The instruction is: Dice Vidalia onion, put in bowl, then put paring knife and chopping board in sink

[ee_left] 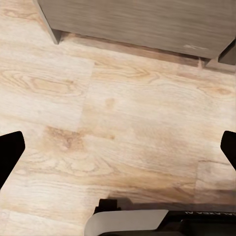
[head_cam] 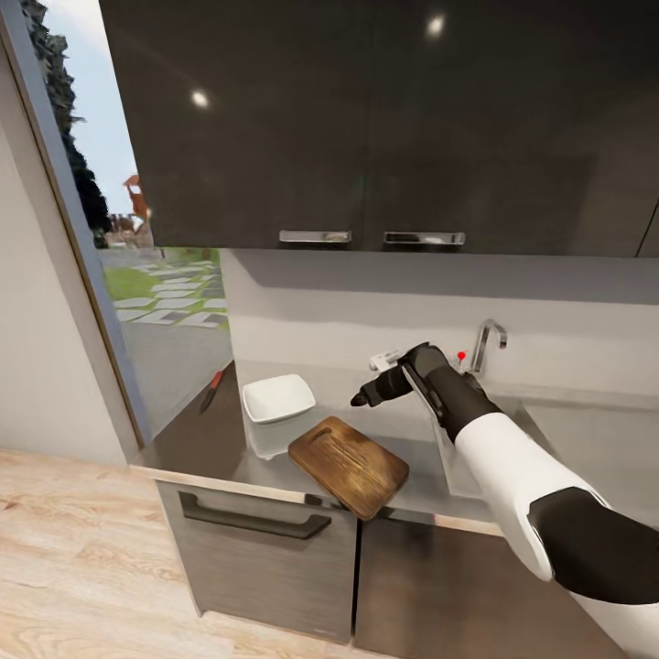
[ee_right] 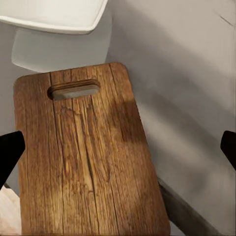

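The dark-brown chopping board (head_cam: 348, 465) lies at an angle near the front edge of the grey countertop (head_cam: 334, 380). In the right wrist view the board (ee_right: 83, 157) is bare, its oval slot toward the white bowl (ee_right: 54, 14). In the head view the bowl (head_cam: 277, 398) sits just left of the board. The paring knife (head_cam: 212, 389), red and black, lies at the counter's far left by the window. My right gripper (head_cam: 366, 395) (ee_right: 118, 147) hovers open above the board, holding nothing. My arm covers much of the sink (head_cam: 526, 407); the Vidalia onion is hidden. My left gripper (ee_left: 118, 147) hangs open over the floor.
A chrome tap (head_cam: 488, 340) with a red knob (head_cam: 461, 355) stands behind my right wrist. Dark wall cabinets (head_cam: 366, 128) hang above the counter. Cabinet fronts with a long dark handle (head_cam: 252, 522) sit below. A tall window (head_cam: 137, 275) borders the left end. Wooden floor (ee_left: 118, 113) lies in front.
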`<state>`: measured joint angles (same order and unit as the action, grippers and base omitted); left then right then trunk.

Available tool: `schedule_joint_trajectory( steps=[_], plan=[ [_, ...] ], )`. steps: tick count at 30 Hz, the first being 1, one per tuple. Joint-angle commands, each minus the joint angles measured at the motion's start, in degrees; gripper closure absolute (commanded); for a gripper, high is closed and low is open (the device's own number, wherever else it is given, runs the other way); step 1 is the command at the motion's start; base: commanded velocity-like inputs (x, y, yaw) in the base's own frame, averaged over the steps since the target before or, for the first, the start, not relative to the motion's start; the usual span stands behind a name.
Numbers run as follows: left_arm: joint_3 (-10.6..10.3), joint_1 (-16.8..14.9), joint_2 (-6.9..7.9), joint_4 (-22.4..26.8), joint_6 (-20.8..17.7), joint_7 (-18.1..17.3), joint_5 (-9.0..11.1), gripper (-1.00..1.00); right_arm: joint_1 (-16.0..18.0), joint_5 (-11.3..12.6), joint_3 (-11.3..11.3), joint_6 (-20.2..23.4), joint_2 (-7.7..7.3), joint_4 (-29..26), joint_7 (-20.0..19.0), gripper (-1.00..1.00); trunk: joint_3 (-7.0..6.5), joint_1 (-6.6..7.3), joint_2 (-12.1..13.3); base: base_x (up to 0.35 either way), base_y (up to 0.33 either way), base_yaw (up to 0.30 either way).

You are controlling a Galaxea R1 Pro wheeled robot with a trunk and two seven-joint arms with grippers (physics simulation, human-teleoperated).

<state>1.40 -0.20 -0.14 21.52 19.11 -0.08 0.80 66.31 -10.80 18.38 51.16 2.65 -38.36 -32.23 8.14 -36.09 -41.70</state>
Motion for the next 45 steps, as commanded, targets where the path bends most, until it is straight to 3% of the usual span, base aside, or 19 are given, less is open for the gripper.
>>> schedule_joint_trajectory(
  steps=[1, 5, 9, 20, 34, 45],
  plan=[
    [0.09, -0.01, -0.02, 0.01, 0.14, -0.01, 0.08, -1.0, 0.05, -0.63, 1.97, 0.05, -0.01, -0.05, -0.7, -1.0, 0.09, -0.02, -0.07, 0.027, 0.0, 0.0],
    [0.09, -0.01, -0.02, 0.01, 0.15, -0.01, 0.08, -1.0, 0.05, -0.58, 6.93, -0.15, -0.05, -0.04, -4.31, -1.0, 0.09, -0.02, -0.07, 0.012, 0.0, 0.0],
    [0.09, 0.01, -0.01, 0.01, 0.17, 0.01, 0.08, -1.0, 0.05, -0.62, 8.11, -0.31, -0.67, 0.26, -8.29, -1.0, 0.09, -0.02, -0.07, 0.002, 0.0, 0.0],
    [0.09, 0.01, -0.03, 0.01, 0.15, -0.01, 0.08, -1.0, 0.05, -0.61, 8.42, -3.33, -2.46, 0.8, -9.77, -1.0, 0.09, -0.02, -0.07, 0.01, 0.0, 0.0],
    [0.09, 0.01, 0.04, 0.01, 0.19, -0.01, 0.07, -1.0, -0.02, -0.54, 8.51, -3.48, -2.48, 0.96, -9.86, -1.0, 0.09, -0.02, -0.07, 0.245, 0.085, 0.0],
    [0.09, -0.01, -0.01, 0.01, 0.2, -0.01, 0.07, -1.0, -0.1, -0.56, 8.58, -5.47, -2.48, 2.93, -9.85, -1.0, 0.09, -0.02, -0.07, 0.043, 0.056, 0.0]
  ],
)
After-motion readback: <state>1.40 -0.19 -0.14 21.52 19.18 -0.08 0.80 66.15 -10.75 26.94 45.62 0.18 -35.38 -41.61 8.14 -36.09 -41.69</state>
